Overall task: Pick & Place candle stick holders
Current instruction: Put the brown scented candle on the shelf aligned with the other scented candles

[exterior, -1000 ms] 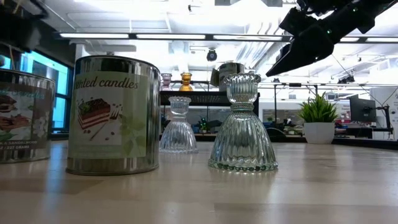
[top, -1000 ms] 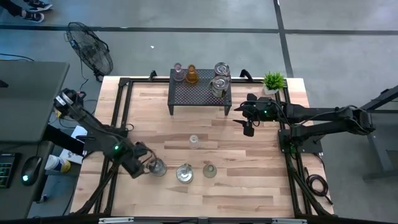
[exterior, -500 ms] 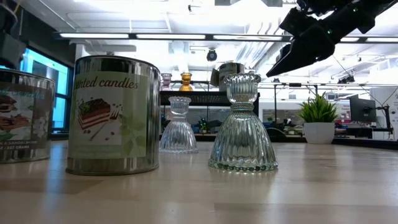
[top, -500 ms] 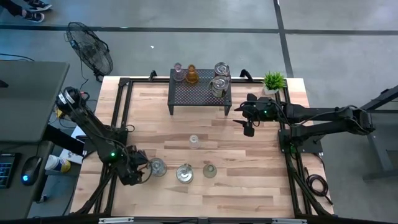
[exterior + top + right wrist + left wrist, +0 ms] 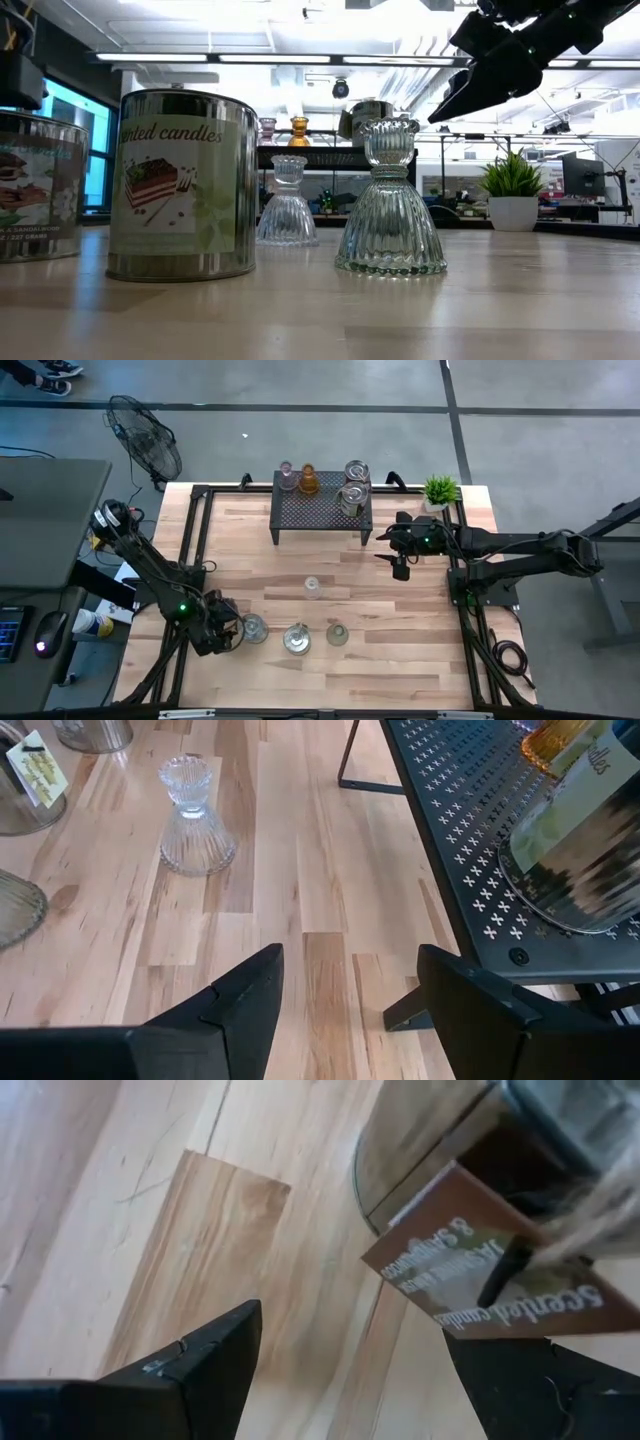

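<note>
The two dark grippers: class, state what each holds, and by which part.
Neither holds anything. The left gripper stands with open jaws beside the silvery candle tin; the right gripper hangs open above bare table.

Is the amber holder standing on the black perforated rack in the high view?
Yes, the amber holder stands on the black rack, beside a pinkish one.

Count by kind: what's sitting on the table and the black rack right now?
Glass candle holders: 4
Candle tins: 4
Potted plant: 1
Total: 9
</note>
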### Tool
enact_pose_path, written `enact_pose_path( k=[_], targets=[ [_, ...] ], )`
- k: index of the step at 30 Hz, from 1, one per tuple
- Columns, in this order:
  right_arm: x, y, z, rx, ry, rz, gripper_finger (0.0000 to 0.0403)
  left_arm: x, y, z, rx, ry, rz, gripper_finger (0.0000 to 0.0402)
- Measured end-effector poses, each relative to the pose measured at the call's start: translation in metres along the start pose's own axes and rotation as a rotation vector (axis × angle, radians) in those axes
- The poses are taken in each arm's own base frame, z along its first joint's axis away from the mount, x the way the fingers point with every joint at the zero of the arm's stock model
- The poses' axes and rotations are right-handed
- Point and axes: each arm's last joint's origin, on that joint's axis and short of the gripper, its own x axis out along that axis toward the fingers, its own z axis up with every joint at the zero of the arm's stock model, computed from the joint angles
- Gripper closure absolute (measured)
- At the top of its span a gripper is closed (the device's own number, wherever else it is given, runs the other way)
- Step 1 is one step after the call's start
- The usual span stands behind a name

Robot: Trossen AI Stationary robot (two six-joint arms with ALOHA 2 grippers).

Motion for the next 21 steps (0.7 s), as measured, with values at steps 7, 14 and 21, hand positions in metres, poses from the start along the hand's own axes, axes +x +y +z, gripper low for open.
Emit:
enact_pose_path(
  k=[7,14,21],
  targets=[
    [0.0000,0.0004,-0.0009,-0.005,0.008,0.008,0.0179,0.0000,0.0010,0.0000,-0.167,-0.010,0.012,0.0097],
    [-0.0001,0.0009,-0.0008,-0.007,0.004,0.025,0.0179,-0.0011,-0.0002,0.0004,-0.425,0.008,0.007,0.0097],
    [0.0000,0.0012,-0.0016,-0.015,0.012,0.032,0.0179,-0.0054,0.0008,-0.0015,-0.814,0.118,0.015,0.0097]
  ],
)
